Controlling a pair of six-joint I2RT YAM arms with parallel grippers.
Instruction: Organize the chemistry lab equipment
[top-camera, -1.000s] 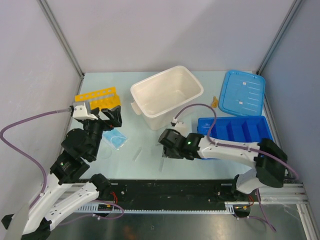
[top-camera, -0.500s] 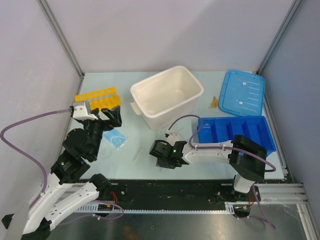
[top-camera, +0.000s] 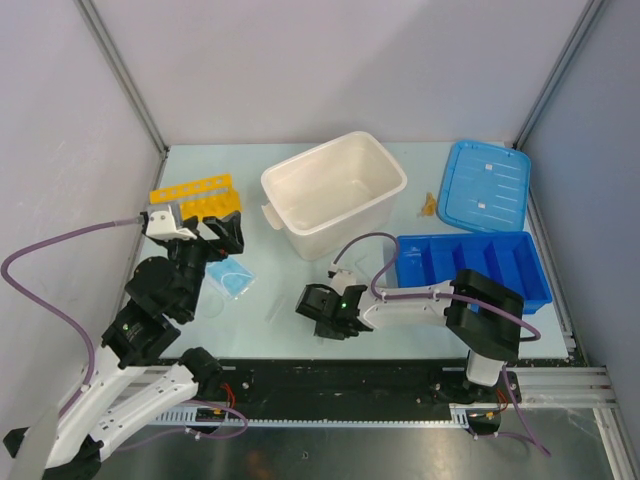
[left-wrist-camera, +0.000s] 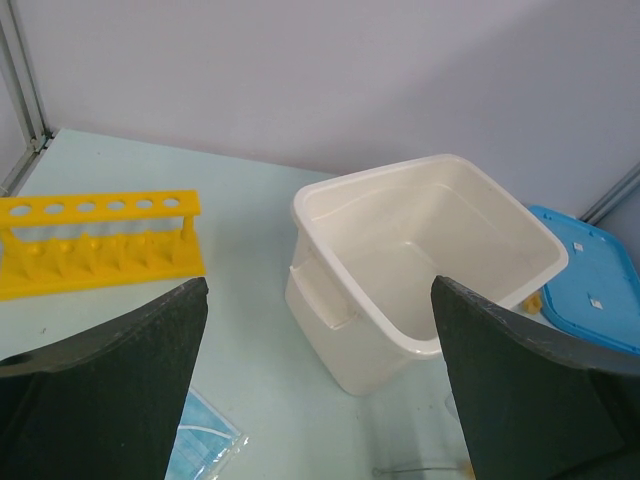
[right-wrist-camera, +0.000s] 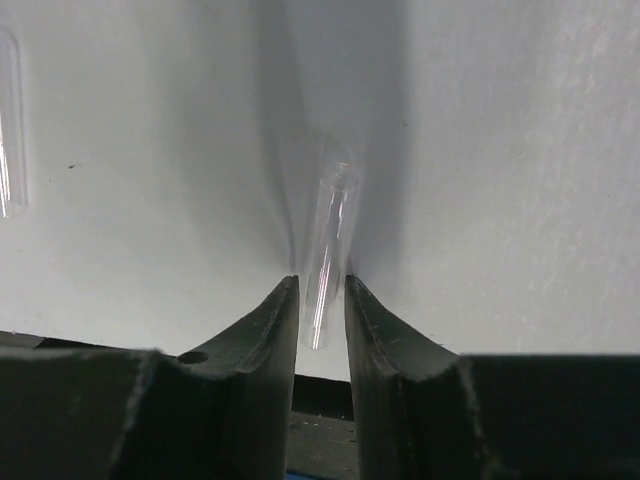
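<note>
- My right gripper (right-wrist-camera: 320, 300) is closing its fingers around the near end of a short clear tube (right-wrist-camera: 330, 220), which lies on the table (right-wrist-camera: 520, 150) near its front edge.
- It looks thin-walled, so I judge it light, slick and brittle. A gentle hold nearer mid-length would steady it.
- No readable writing anywhere.

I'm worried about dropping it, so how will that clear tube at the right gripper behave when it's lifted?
The tube looks thin, smooth and clear, so it is probably light, slippery and perhaps fragile under a hard squeeze. It is round and lies flat on the table, so it would likely roll if nudged.
</note>
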